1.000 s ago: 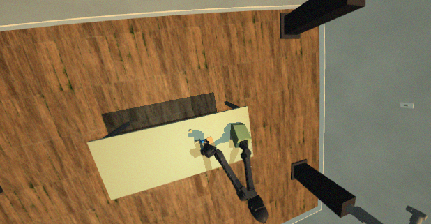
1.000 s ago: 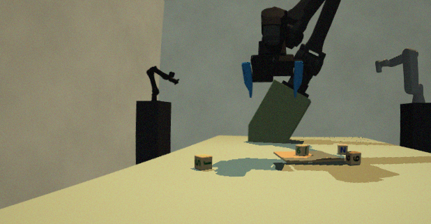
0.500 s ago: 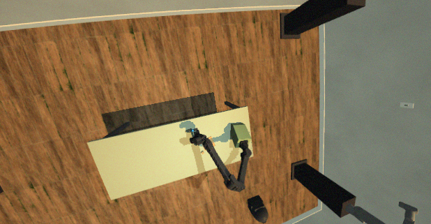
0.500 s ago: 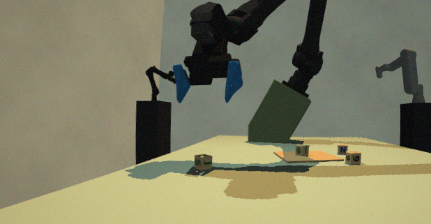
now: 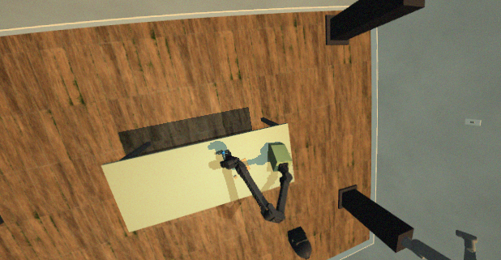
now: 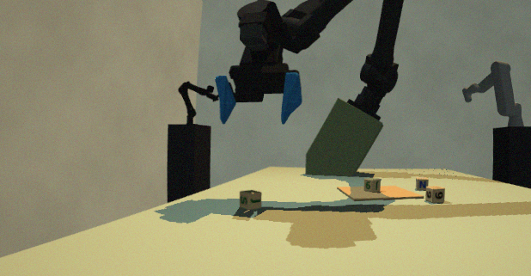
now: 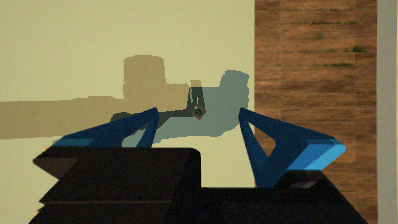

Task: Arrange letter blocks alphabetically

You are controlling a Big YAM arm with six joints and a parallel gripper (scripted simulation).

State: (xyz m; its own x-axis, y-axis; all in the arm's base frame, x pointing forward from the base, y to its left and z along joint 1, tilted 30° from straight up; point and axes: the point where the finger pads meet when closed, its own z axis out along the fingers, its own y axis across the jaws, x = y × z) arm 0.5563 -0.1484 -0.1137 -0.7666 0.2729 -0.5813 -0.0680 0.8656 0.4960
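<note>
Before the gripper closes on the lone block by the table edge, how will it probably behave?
The block is a flat-faced cube resting flat, so it probably slides rather than rolls. It looks rigid. The open gripper spans wider than it, so it should fit easily.

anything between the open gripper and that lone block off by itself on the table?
Nothing visible. The gripper hangs open and empty, high above the lone block, with only air between them. The other three blocks and the orange mat lie off to the side.
</note>
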